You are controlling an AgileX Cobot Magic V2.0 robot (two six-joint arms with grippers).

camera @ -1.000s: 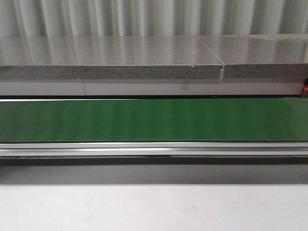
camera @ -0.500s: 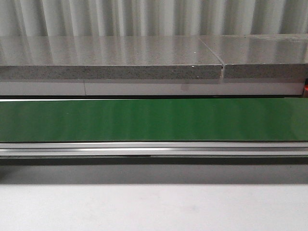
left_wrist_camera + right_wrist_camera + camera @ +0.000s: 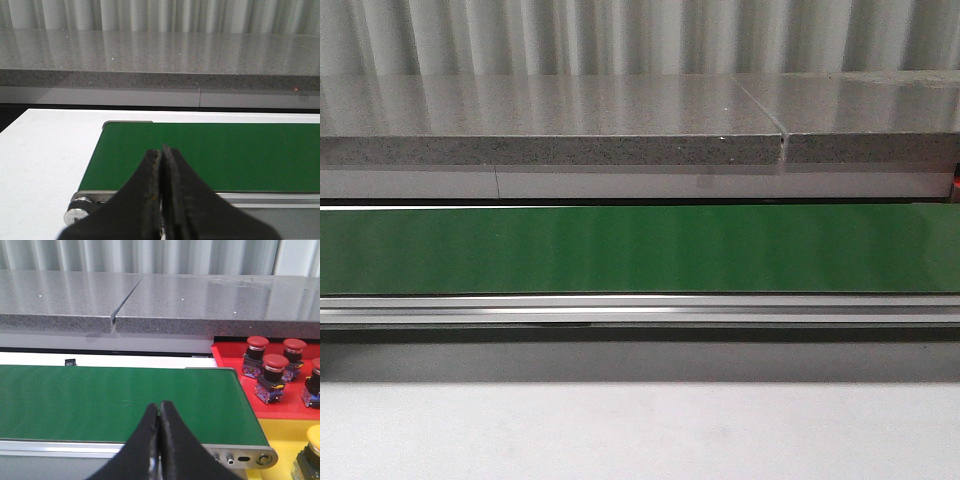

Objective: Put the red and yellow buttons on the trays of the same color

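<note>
A long green conveyor belt (image 3: 640, 250) runs across the middle of the front view, bare. The left gripper (image 3: 162, 155) hangs over the belt's end, its dark fingers pressed together on nothing. The right gripper (image 3: 159, 410) is likewise closed and empty. At the right wrist view's right edge, four red mushroom-head push buttons (image 3: 274, 369) stand on the red plastic tray (image 3: 227, 357); a yellow push button (image 3: 314, 436) sits on the yellow tray (image 3: 277, 432) below it.

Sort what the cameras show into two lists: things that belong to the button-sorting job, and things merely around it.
Job: red tray; red buttons standing on it; yellow tray; yellow button on it; shut left gripper; shut right gripper.

Around: green conveyor belt; grey stone ledge; white table.
</note>
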